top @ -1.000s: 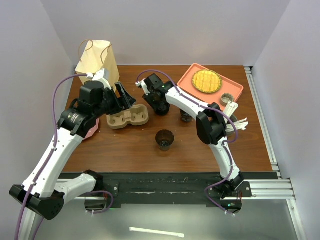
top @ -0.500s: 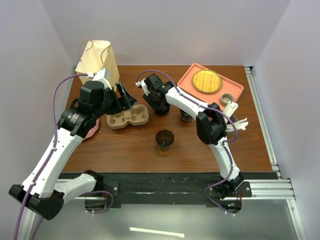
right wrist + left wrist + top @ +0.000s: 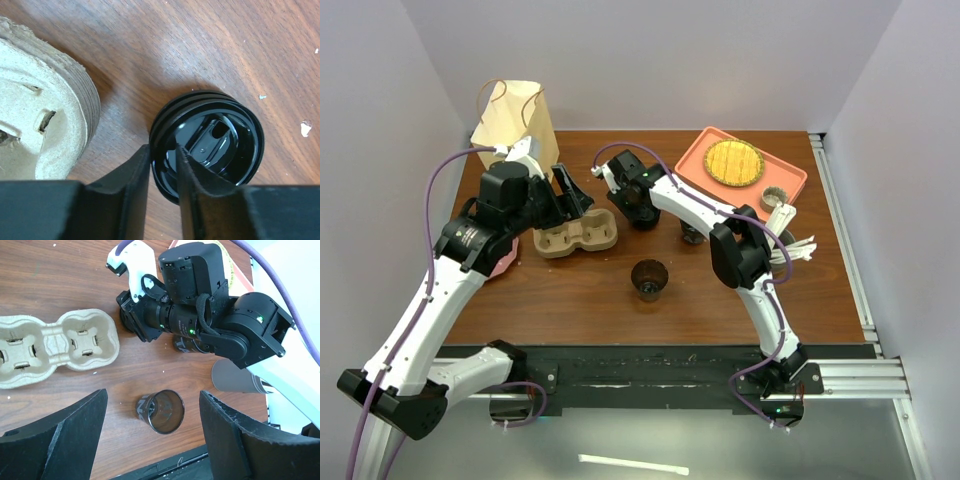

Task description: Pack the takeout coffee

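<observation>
The right pincer [image 3: 162, 150] is closing on the rim of the black lid [image 3: 220, 132], one finger outside and one inside, with the lid lying on the table [image 3: 570, 290] just beside the right end of the carrier [image 3: 576, 233]. The left pincer [image 3: 152, 394] is hanging with its fingers wide apart, holding nothing, above the table near the carrier. A lidless black cup [image 3: 649, 278] is standing upright in front of the carrier, apart from it, while a second black cup [image 3: 692, 236] is sitting partly hidden behind the right arm.
</observation>
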`<state>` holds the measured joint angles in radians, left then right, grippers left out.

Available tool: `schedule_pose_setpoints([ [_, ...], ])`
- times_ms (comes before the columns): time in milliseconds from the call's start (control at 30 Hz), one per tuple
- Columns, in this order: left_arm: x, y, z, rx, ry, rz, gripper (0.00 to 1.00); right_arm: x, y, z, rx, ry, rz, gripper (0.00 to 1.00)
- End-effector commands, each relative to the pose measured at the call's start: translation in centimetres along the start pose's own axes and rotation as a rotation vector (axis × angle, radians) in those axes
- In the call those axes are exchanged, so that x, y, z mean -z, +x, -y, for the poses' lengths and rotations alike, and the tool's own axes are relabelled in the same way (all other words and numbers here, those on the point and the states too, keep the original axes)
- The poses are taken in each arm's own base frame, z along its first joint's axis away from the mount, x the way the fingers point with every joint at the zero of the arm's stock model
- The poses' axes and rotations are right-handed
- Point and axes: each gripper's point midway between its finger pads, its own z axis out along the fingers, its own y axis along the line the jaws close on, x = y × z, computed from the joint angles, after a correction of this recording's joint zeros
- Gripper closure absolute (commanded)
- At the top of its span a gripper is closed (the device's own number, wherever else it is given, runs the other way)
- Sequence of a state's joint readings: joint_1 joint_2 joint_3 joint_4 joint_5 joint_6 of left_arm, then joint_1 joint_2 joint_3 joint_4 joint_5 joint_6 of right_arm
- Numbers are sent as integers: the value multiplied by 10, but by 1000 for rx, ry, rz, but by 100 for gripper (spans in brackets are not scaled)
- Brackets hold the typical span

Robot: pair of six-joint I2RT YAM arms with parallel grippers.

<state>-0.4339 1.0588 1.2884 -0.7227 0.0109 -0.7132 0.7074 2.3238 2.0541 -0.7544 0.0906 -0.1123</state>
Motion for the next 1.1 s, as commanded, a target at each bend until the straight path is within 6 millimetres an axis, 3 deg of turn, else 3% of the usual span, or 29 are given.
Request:
schedule_pose_setpoints([
  [0, 8, -20, 9, -33, 15, 69, 21, 9, -15, 5, -3, 18, 40, 76],
  [233, 3, -17, 7, -44, 12, 63, 21, 39, -34, 9, -7, 17, 103, 83],
  [367, 1, -17, -2, -61, -20, 77, 21, 43, -31, 10, -13, 22, 95, 78],
  [567, -1, -16, -16, -114, -65, 99, 20, 58, -36, 14, -20, 34, 118, 82],
  [667, 4, -14, -29, -187, -107, 116, 21, 80, -51, 15, -29, 31, 163, 84],
  [767, 0, 1, -44, -299, -87, 130, 23, 100, -60, 17, -42, 26, 196, 85],
  [900, -3, 10, -33, -491, 35, 139, 24, 134, -62, 11, -50, -19, 233, 88],
  [933, -4, 9, -26, -532, 68, 164, 24, 156, -64, 5, -50, -61, 262, 88],
  [1000, -3, 16, -20, -668, 135, 166, 24, 170, -54, -11, -54, -156, 255, 88],
  [1033, -2, 18, -13, -732, 181, 180, 24, 193, -50, -19, -54, -204, 272, 88],
  [1067, 1, 22, -13, -858, 211, 186, 24, 200, -42, -37, -52, -309, 260, 88],
])
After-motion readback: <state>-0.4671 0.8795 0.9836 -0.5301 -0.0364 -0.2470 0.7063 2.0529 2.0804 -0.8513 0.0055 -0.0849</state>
